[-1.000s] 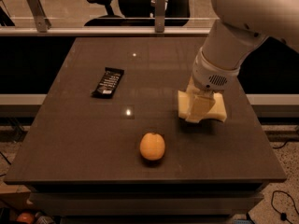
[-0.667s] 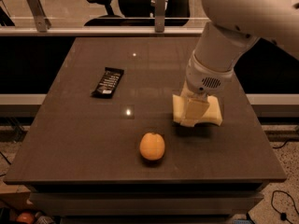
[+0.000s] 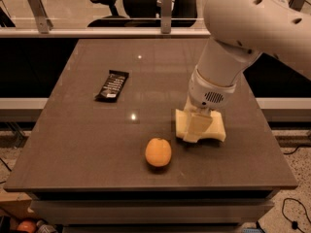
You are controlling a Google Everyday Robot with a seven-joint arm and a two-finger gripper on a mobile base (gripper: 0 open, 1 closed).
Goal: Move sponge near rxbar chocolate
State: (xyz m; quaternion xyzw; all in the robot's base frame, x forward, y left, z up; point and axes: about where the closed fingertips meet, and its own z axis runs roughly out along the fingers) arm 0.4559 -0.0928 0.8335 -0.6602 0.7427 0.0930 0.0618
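The end effector (image 3: 197, 130) stood over the right half of the table (image 3: 73, 149), its fingers clamped on the sponge (image 3: 217, 129), with one pale finger running down the sponge's near face. Whether the block rested on the table top or hung just off it, I could not tell. The rxbar chocolate (image 3: 112, 85) lay flat, well apart to the far left, and an orange (image 3: 158, 152) sat just near-left of the sponge. To my eye the carry wanted a firm but not crushing grip, enough lift to clear the surface, and a leftward path on the far side of the orange, ending just beside the bar without nudging it. The wrapper showed rows of white lettering and a light patch at its near end, none of it readable. I saw no other writing.
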